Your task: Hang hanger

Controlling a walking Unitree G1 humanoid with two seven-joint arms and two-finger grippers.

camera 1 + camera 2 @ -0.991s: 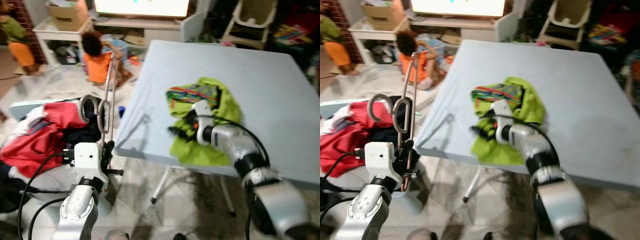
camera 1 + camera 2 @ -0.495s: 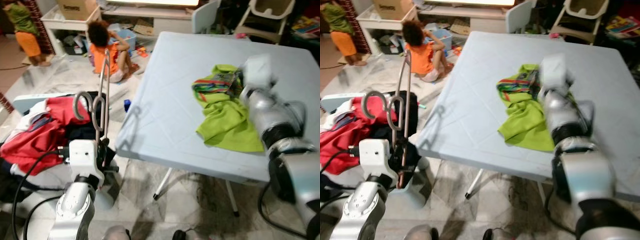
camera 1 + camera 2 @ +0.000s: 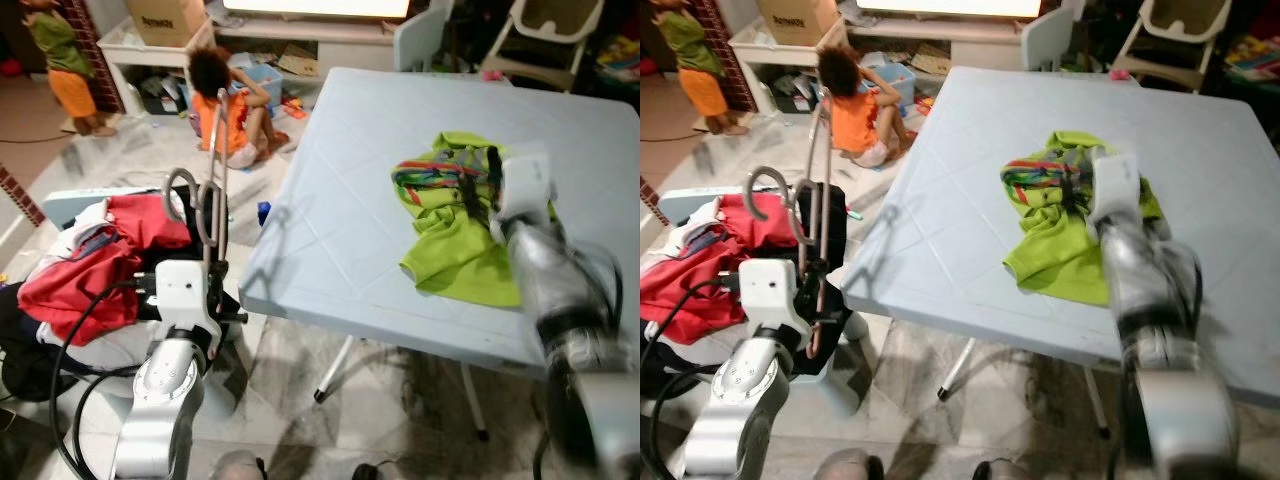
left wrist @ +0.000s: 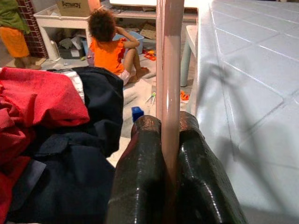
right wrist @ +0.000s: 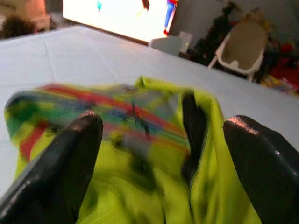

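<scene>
A pinkish metal hanger [image 3: 211, 185] stands upright at my left, off the table's left edge. My left gripper [image 4: 169, 154] is shut on its lower bar; the arm shows below it, the left gripper [image 3: 212, 292] near the clothes pile. A lime-green garment [image 3: 452, 235] with a striped part lies crumpled on the pale blue table [image 3: 345, 170]. My right gripper [image 3: 478, 187] hovers over the striped part. In its wrist view the right gripper [image 5: 163, 154] is open, the fingers [image 5: 63, 168] spread wide with the garment showing between them.
A pile of red and dark clothes [image 3: 90, 260] lies low at my left. A child in orange [image 3: 228, 108] sits on the floor beyond the hanger, and another person [image 3: 62, 55] stands far left. A high chair [image 3: 545, 35] and shelves are behind the table.
The camera has shifted. My right gripper has left the garment's near left side and now hangs over its striped part. The left gripper has kept hold of the hanger.
</scene>
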